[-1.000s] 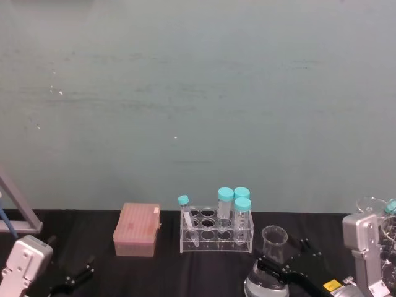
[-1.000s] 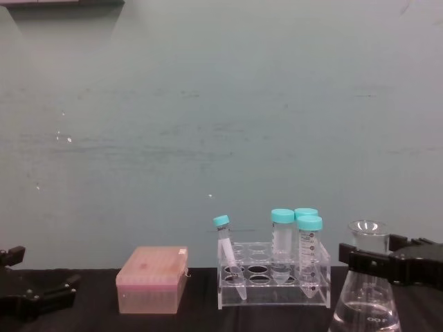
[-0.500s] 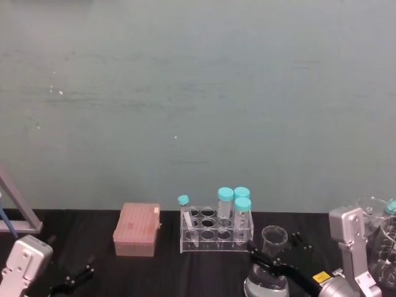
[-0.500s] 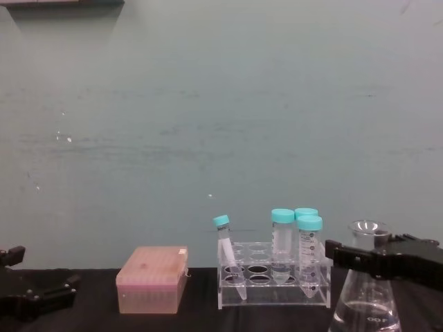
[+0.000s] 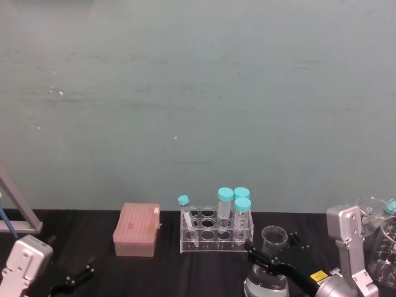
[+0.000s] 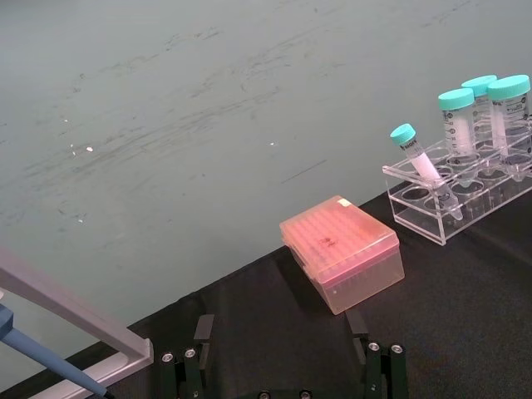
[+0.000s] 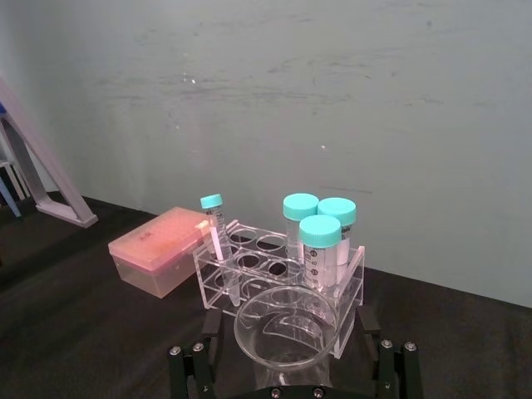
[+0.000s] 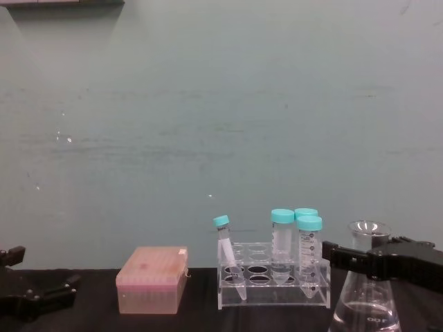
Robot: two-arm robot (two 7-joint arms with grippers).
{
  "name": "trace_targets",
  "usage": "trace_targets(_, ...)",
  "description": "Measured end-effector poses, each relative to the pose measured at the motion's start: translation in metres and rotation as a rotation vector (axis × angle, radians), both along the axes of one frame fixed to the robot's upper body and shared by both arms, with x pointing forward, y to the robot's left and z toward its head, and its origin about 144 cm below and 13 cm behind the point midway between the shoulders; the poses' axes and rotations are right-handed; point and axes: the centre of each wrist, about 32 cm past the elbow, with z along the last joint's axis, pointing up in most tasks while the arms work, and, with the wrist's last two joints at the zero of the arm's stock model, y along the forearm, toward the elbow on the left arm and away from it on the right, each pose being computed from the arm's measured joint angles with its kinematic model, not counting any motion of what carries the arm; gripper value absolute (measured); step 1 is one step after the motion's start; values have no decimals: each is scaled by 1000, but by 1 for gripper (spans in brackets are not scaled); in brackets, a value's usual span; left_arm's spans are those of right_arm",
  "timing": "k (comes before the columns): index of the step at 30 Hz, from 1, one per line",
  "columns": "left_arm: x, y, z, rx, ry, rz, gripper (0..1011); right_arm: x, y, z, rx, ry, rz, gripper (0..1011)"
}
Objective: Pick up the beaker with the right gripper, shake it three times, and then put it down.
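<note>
The beaker (image 5: 274,237) is a clear glass conical flask standing at the front right of the black table, just right of the tube rack. A little liquid lies in its wide base (image 8: 367,312). My right gripper (image 5: 271,243) straddles its narrow neck just under the flared rim, one black finger on each side. From the right wrist camera, the rim (image 7: 274,353) sits between the fingers (image 7: 204,353) with a gap on both sides, so the gripper (image 7: 288,332) is open. The chest view puts the right gripper (image 8: 367,257) level with the neck. My left gripper (image 6: 283,366) rests open at the front left.
A clear rack (image 5: 216,230) with several teal-capped tubes stands close behind and left of the beaker. A pink tip box (image 5: 137,230) sits left of the rack. More glassware (image 5: 380,244) stands at the far right. A grey stand leg (image 5: 15,210) slants at the far left.
My right gripper has slid forward and to the left, so its fingers reach further past the beaker's neck. The beaker has stayed in place. The left arm has not moved.
</note>
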Motion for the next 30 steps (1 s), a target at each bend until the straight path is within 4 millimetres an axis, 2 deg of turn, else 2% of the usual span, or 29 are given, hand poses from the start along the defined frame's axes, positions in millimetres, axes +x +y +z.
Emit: trace_targets(30,0,0,0,0,0,0,1000,-3,-2,-2,-6,-3,0,1000)
